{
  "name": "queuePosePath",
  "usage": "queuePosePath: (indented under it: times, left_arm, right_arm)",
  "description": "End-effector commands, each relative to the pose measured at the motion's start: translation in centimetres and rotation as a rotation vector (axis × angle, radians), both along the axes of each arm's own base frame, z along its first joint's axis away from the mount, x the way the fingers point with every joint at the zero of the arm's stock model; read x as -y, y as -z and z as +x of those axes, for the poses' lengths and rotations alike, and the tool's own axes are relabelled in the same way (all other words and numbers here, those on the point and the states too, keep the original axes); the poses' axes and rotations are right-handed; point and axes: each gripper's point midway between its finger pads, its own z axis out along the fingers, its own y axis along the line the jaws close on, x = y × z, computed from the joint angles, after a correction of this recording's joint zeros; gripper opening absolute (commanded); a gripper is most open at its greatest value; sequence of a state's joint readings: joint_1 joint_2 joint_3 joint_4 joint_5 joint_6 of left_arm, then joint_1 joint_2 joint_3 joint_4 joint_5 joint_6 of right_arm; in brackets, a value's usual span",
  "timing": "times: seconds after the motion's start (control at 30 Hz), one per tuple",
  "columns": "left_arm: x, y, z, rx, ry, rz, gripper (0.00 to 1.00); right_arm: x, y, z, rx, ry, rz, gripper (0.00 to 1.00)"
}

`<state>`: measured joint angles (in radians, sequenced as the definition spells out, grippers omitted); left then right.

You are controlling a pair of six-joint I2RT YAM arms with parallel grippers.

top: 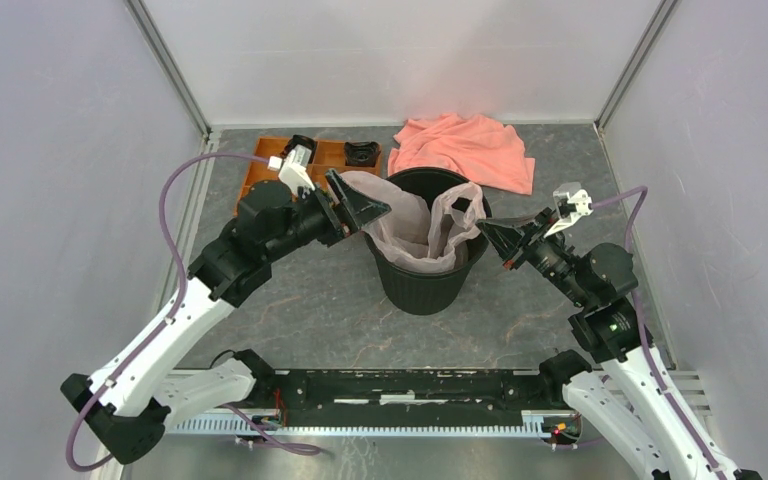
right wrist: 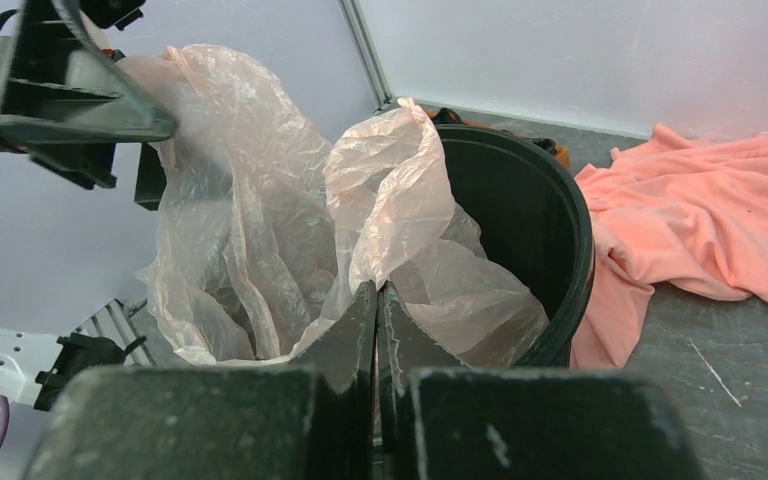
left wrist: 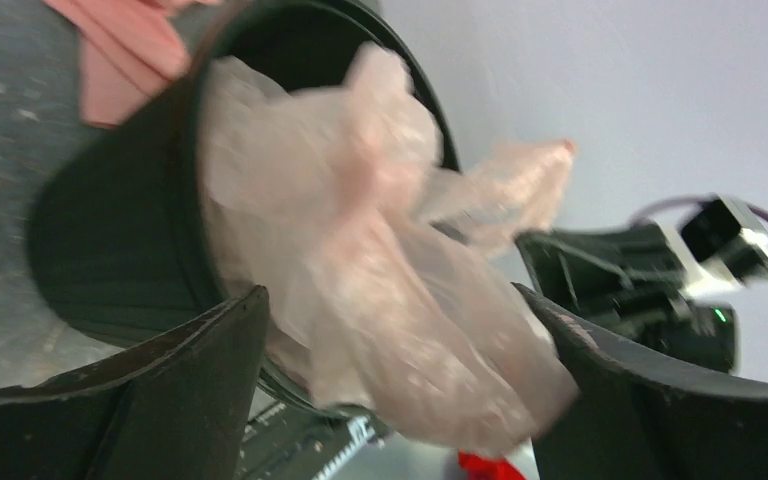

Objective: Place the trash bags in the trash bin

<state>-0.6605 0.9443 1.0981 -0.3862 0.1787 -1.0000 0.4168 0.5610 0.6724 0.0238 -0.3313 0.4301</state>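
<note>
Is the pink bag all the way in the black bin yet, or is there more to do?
Nearly. Done: most of the trash bag sits inside the trash bin. In hand: the left end effector is open at the rim, holding nothing; the right end effector is shut by the bag's edge. To do: handles and loose film above the rim probably need tucking down.

left arm (top: 175,320): lower left, stretched toward centre | left gripper (top: 365,212): jaws spread wide | right arm (top: 610,330): lower right, elbow bent | right gripper (top: 488,228): fingers (right wrist: 360,330) pressed together, pointing left
</note>
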Motion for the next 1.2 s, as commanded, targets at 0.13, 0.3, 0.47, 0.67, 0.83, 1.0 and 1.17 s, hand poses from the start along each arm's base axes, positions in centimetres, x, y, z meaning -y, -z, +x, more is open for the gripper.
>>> queuePosePath:
  times: [0.13,0.3,0.47,0.67,0.83,1.0,1.17]
  left_arm:
    - [-3.3,0.7,3.1,0.085,-0.220,0.157,0.70]
    - [-2.5,2.0,2.1,0.055,-0.153,0.144,0.44]
    - [-3.3,1.8,0.5,0.077,-0.139,0.123,0.28]
    - [-2.6,2.3,-1.3,0.048,-0.041,0.116,0.06]
    - [-2.7,3.3,-2.8,0.022,-0.005,0.092,0.02]
    - [-3.2,5.7,-3.8,-0.035,-0.010,0.070,0.02]
    - [-3.2,7.2,-4.5,-0.070,0.009,0.059,0.02]
  right_arm:
    - [0.7,-0.7,0.3,0.004,0.044,0.007,0.01]
    - [0.5,-0.2,-0.2,-0.040,0.022,0.003,0.01]
    - [0.3,-0.4,-0.2,-0.074,0.011,-0.002,0.01]
    - [-0.2,-1.7,-0.9,-0.105,-0.022,0.076,0.01]
    - [1.3,-1.3,-1.8,-0.149,0.043,0.052,0.01]
    - [3.7,0.8,-2.6,-0.210,0.159,0.028,0.01]
    - [5.6,3.3,-3.2,-0.257,0.246,0.002,0.01]
